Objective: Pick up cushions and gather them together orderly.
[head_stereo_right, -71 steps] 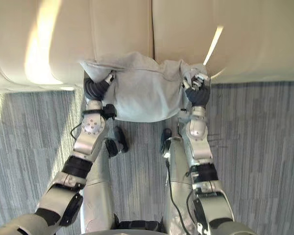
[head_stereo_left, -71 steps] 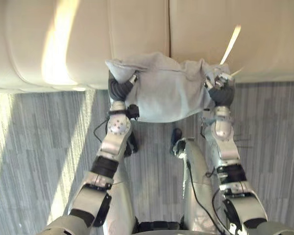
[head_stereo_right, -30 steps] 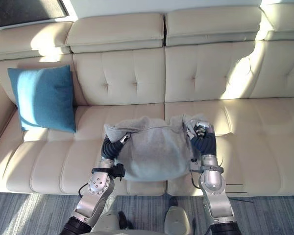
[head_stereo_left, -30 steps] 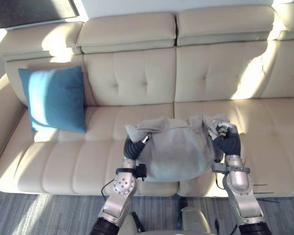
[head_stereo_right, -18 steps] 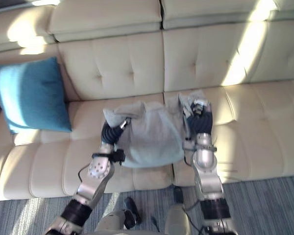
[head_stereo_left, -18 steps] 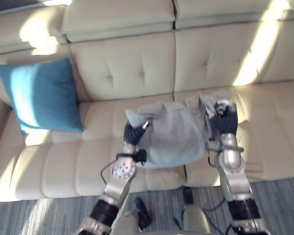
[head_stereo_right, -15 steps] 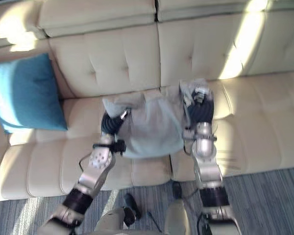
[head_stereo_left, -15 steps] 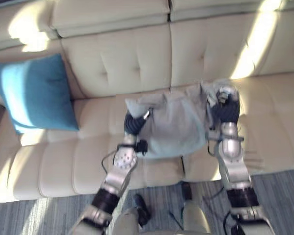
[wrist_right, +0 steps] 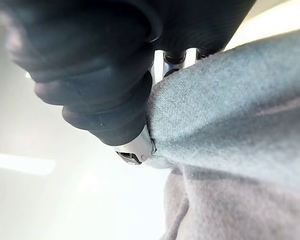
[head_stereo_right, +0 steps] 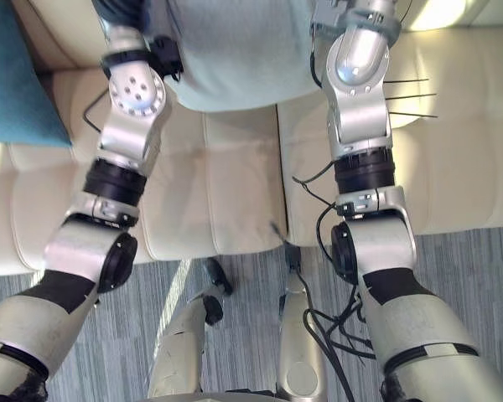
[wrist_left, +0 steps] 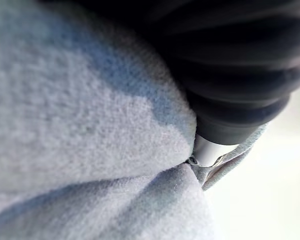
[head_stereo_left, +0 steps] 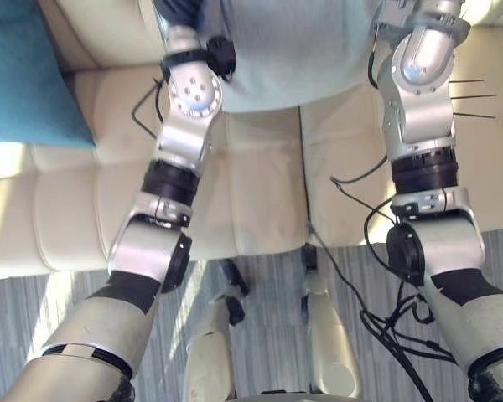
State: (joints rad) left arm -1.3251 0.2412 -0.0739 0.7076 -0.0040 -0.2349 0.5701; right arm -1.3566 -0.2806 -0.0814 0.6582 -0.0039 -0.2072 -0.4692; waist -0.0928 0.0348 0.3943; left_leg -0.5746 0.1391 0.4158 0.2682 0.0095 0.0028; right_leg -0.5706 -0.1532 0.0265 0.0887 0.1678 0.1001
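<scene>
A light grey cushion hangs over the cream sofa's seat, at the top middle of the eye views, held up between my two raised arms. In its wrist view my left hand is dug into one side of the grey cushion, with cloth folded round a silver finger. My right hand pinches the other side of the cushion, a silver fingertip pressed into the cloth. A blue cushion leans on the sofa at the far left.
The sofa's front edge runs across the middle of the eye views. Below it is grey striped carpet. Bare seat lies between the blue cushion and the grey one, and more to the right.
The camera has tilted down and the whole picture has shifted. My arms now reach up to the top edge with the grey cushion. Both hands keep their hold on it.
</scene>
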